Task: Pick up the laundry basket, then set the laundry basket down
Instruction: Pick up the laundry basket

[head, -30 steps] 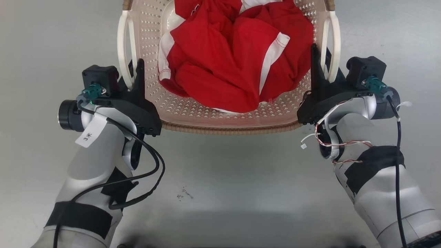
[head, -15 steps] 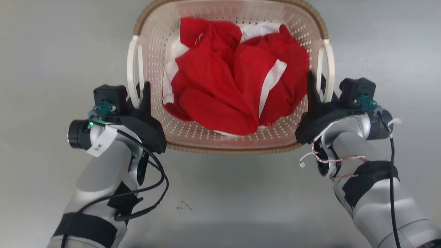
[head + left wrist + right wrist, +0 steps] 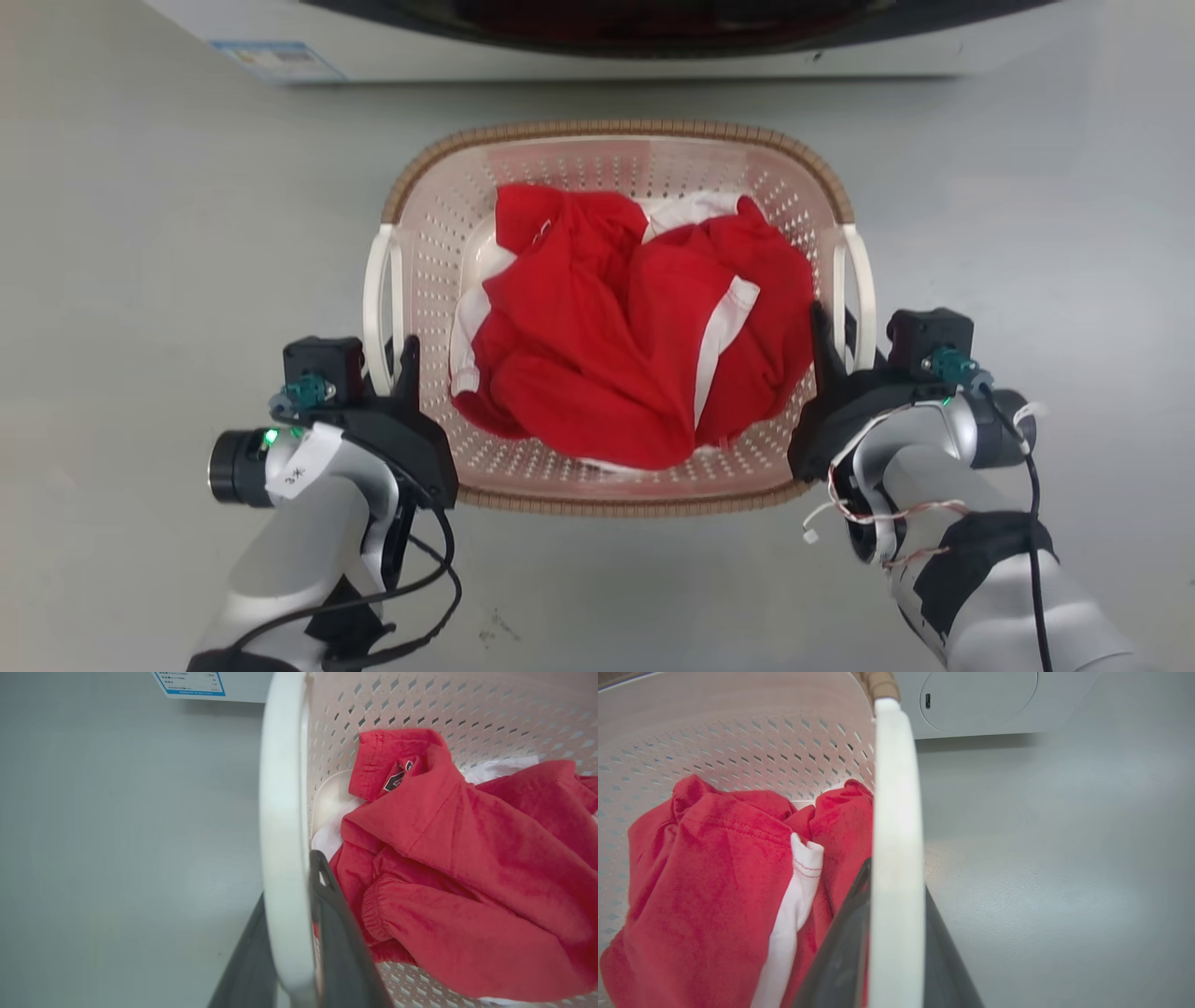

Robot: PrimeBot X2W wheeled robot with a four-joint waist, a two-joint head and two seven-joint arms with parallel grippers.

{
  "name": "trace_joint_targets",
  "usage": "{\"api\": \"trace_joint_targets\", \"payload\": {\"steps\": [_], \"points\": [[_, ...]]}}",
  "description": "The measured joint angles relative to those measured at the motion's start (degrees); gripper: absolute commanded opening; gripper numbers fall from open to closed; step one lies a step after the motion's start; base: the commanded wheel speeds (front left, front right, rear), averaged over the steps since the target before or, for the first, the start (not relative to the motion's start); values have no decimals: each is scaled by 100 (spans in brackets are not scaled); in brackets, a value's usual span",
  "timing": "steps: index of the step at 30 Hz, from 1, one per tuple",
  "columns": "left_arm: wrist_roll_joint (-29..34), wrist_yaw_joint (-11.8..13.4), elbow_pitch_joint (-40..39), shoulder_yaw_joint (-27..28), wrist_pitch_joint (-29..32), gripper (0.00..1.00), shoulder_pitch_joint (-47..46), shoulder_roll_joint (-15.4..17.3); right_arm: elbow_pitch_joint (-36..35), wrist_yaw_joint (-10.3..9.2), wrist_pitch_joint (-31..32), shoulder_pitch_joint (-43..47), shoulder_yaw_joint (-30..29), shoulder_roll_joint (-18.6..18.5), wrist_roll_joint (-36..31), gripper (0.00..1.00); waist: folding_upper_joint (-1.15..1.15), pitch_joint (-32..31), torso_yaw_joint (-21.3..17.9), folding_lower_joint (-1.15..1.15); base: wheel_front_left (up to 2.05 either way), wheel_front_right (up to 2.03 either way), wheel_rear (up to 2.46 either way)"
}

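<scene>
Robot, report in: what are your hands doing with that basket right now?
Left gripper, right gripper: jaws shut on basket. Red clothes inside. White machine ahead, apart.

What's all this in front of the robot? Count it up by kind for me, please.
1 basket
2 handles
1 heap of red and white clothes
2 grippers: left gripper, right gripper
1 white machine
Total: 7

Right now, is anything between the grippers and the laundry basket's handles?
Nothing visible. The left gripper clamps the left white handle, the right gripper the right white handle; the red garment lies inside the laundry basket.
</scene>
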Motion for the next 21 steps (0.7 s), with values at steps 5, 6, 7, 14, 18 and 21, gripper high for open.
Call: {"api": "trace_joint_targets", "payload": {"steps": [5, 6, 7, 14, 18, 21], "points": [[-70, 44, 90, -125, 0, 0, 228, -1, 68, 0, 40, 249, 177, 25, 202, 0, 0, -408, -29, 0, 0, 0, 0], [-98, 44, 100, -155, 0, 0, 286, -1, 70, 0, 58, 317, 221, 27, 260, 0, 0, -493, -35, 0, 0, 0, 0], [-137, 46, 127, -183, 0, 0, 344, -4, 74, 0, 77, 383, 268, 29, 337, 0, 0, -575, -40, 0, 0, 0, 0], [-338, 58, 325, -334, 116, 0, 753, -14, 60, -1, 345, 862, 577, 55, 787, 0, 0, -1160, -82, -1, 0, 0, 0], [-337, 42, 437, -502, 233, 0, 927, -4, 64, -1, 592, 1188, 739, 59, 1068, 0, 0, -1500, -107, -1, 0, 0, 0], [-344, 38, 494, -575, 316, 0, 1135, -10, 82, -1, 771, 1385, 858, 62, 1222, 0, -1, -1754, -125, -1, 0, 0, 0]]}}
